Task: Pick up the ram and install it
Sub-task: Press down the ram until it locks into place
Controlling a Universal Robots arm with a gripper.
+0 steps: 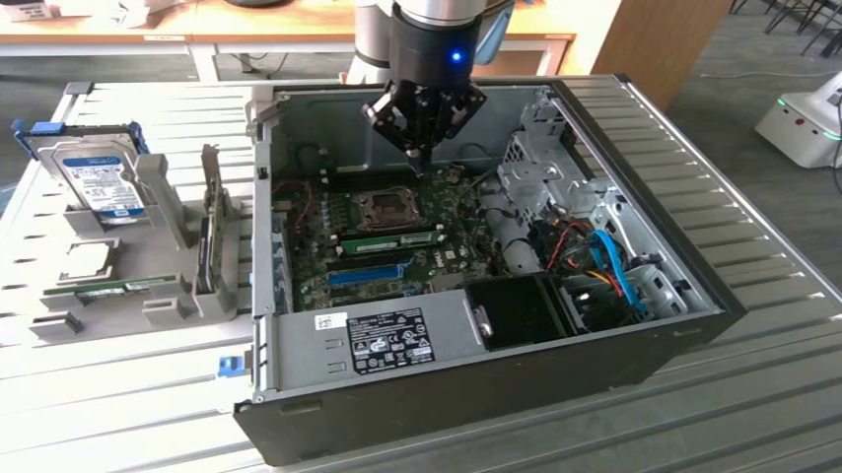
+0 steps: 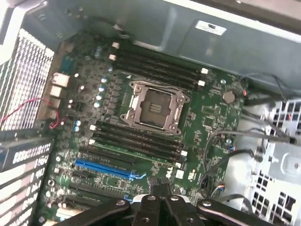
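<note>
Ram (image 1: 394, 237), a green stick, sits upright in one of the long memory slots of the motherboard (image 1: 455, 251), just beside the square CPU socket (image 1: 390, 207) on the side towards the bright-blue slot strip (image 1: 366, 273). In the wrist view the ram (image 2: 136, 149) shows edge-on as a thin green line among the black slots, between the CPU socket (image 2: 153, 106) and the blue slot strip (image 2: 106, 168).

The gripper (image 1: 418, 148) hangs inside the open computer case (image 1: 526, 394), above the far bank of black memory slots (image 1: 375, 179) on the other side of the socket, apart from the ram. Its fingers are drawn together with nothing seen between them; in the wrist view the gripper (image 2: 160, 200) has its black fingertips meeting at the picture's edge, with the board well below.

Outside the case, on the exterior view's left, a grey holder (image 1: 79, 315) stands on the ribbed metal table (image 1: 763, 374). It carries a silver hard drive (image 1: 103, 182) standing upright, and a second green stick (image 1: 125, 288) standing on its long edge near its front. Whether that one is also a memory module cannot be told.
</note>
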